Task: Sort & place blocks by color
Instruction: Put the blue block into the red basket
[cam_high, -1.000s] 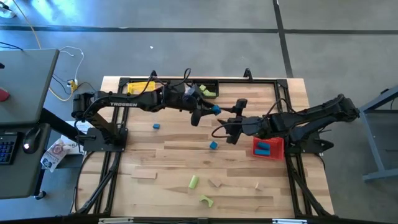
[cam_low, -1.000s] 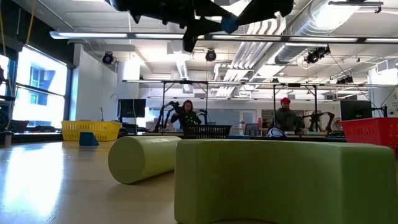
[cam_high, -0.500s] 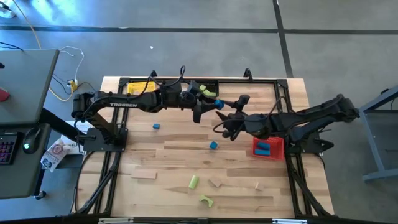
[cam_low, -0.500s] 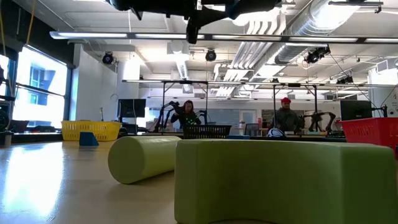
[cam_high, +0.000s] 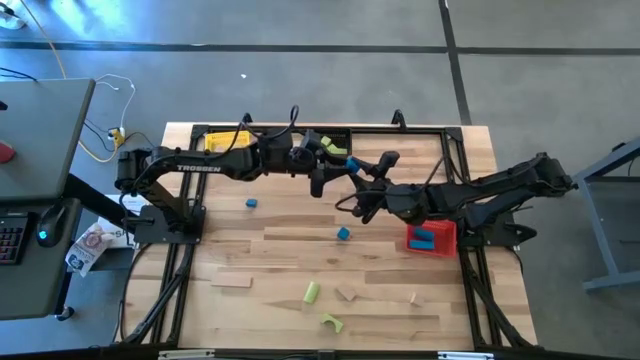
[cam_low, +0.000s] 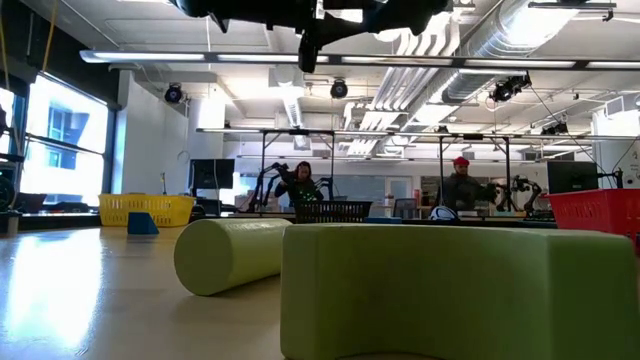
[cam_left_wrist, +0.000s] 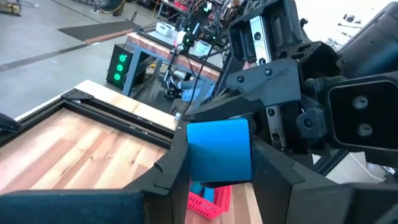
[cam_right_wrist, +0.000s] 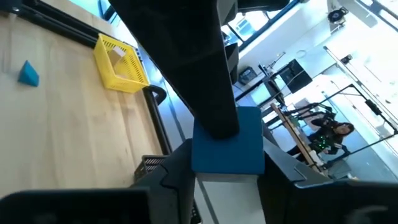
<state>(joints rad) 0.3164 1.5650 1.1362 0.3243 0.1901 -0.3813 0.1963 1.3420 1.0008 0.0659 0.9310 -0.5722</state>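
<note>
A blue block (cam_high: 350, 165) is held in the air above the table's far middle, between both grippers. My left gripper (cam_high: 343, 170) reaches in from the left and is shut on it. My right gripper (cam_high: 362, 182) reaches in from the right, and its fingers lie against the same block. The block fills the gap between the fingers in the left wrist view (cam_left_wrist: 219, 149) and in the right wrist view (cam_right_wrist: 227, 146). In the low view both grippers (cam_low: 310, 20) show only as dark shapes at the top edge. My left gripper pinches the blue block by two opposite sides (cam_left_wrist: 191, 155) between its two fingers. The fingers come in about level from the table's left. The block is lifted clear of the table. My right gripper has the block's two other sides (cam_right_wrist: 198, 158) between its fingers, coming in about level from the table's right. One left finger (cam_right_wrist: 186, 68) lies across the block's face in front of it. The block is clear of the table.
A yellow bin (cam_high: 225, 140) and a black bin (cam_high: 335, 142) with green blocks stand at the far edge. A red bin (cam_high: 432, 237) holds a blue block. Blue blocks (cam_high: 251, 203) (cam_high: 343, 233), a green cylinder (cam_high: 311, 292), a green arch (cam_high: 331, 322) and tan blocks (cam_high: 231, 281) lie loose.
My left gripper has carried the blue block up and a little toward the far edge, out of the low view's top. My right gripper has moved up and a little toward the far edge, and closed on the block.
</note>
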